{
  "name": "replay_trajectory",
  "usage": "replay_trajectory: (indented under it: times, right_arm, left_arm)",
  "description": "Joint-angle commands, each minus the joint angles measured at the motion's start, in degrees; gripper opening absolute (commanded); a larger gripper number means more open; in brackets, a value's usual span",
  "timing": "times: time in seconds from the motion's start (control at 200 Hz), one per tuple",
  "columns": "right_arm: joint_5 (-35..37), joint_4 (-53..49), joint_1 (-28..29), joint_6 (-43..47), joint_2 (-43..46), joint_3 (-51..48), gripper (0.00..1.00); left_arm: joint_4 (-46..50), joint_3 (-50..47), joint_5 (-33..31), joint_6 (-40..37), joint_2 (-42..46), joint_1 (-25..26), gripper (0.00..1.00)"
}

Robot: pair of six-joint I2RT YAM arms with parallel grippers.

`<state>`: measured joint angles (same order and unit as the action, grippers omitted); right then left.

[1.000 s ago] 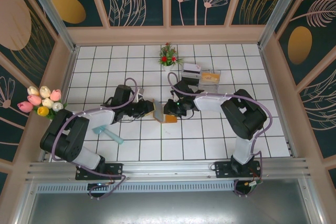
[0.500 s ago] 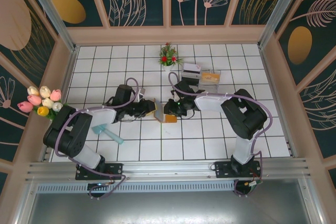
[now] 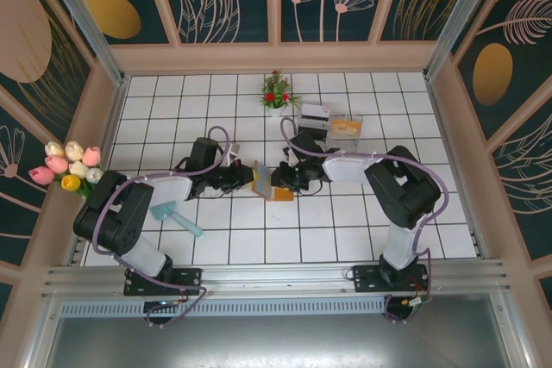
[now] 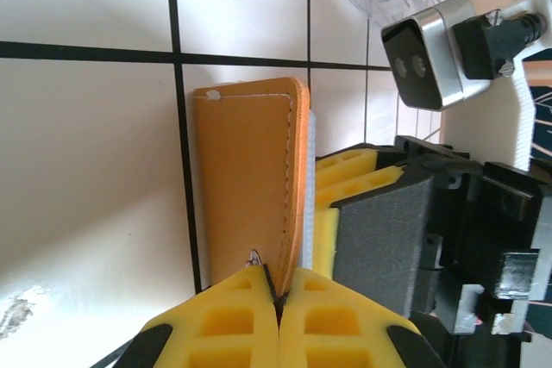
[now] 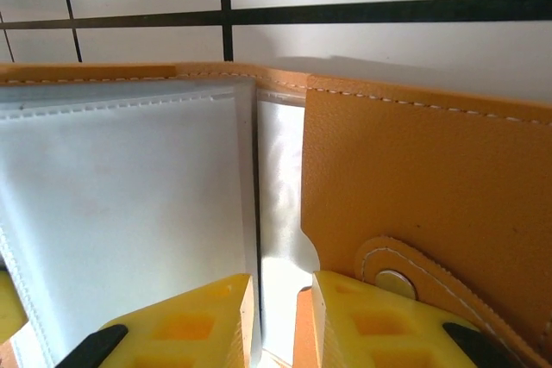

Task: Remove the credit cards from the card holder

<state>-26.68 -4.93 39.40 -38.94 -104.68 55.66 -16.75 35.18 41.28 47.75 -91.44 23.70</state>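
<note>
The orange-brown card holder (image 3: 269,184) stands partly unfolded on the tiles between my two grippers. My left gripper (image 3: 247,180) is shut on the edge of one leather flap (image 4: 246,178), which stands upright, with the yellow fingertips (image 4: 226,321) pressed together. My right gripper (image 5: 280,316) is partly open on the other side, at the inner part of the holder (image 5: 423,178), beside the pale clear pockets (image 5: 129,204). No card shows inside the pockets. A teal-green tool lies on the floor by the left arm.
A clear plastic tray (image 3: 345,125) holding an orange-tan card stands behind the right arm, with a white card (image 3: 314,112) next to it. A small flower pot (image 3: 276,92) is at the back. Tulips (image 3: 71,165) lie at the left wall.
My left gripper has closed on the holder's flap, which now stands more upright. The right gripper has held its place and stayed partly open.
</note>
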Motion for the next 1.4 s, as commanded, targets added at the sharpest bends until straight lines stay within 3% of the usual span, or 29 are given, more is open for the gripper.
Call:
replay_trajectory:
  times: [0.0, 0.11, 0.265, 0.44, 0.651, 0.861, 1.006, 1.396]
  right_arm:
    - [0.2, -2.3, -0.3, 1.0, 1.9, -0.6, 0.28]
    - [3.7, -4.6, -0.2, 1.5, 4.5, 0.3, 0.3]
    - [6.4, -6.5, 1.2, 3.2, 8.7, 2.6, 0.43]
    - [12.6, -12.0, 4.0, 3.3, 8.5, 7.3, 0.5]
    - [6.3, -8.5, 5.3, -2.0, 4.7, 9.8, 0.55]
    - [7.2, -9.2, 5.2, -5.3, -1.2, 14.7, 0.53]
    - [7.9, -11.7, 5.2, -4.8, -4.1, 16.9, 0.44]
    - [13.1, -16.0, 4.5, -3.2, -1.8, 15.1, 0.39]
  left_arm:
    - [6.0, 1.0, -2.9, -3.5, 0.3, 0.9, 0.01]
    - [8.3, 1.5, -4.9, -4.3, 1.2, 0.9, 0.0]
    - [8.8, 1.6, -5.5, -4.1, 2.5, 0.9, 0.0]
    - [9.4, 1.7, -5.9, -3.6, 3.8, 0.9, 0.0]
    - [9.6, 1.2, -5.9, -3.5, 5.5, 0.9, 0.0]
    - [9.2, 0.9, -6.2, -3.3, 5.1, 0.9, 0.0]
    - [9.2, 0.9, -6.2, -3.5, 5.1, 0.9, 0.0]
    - [10.3, 1.1, -7.5, -3.6, 5.3, 0.9, 0.0]
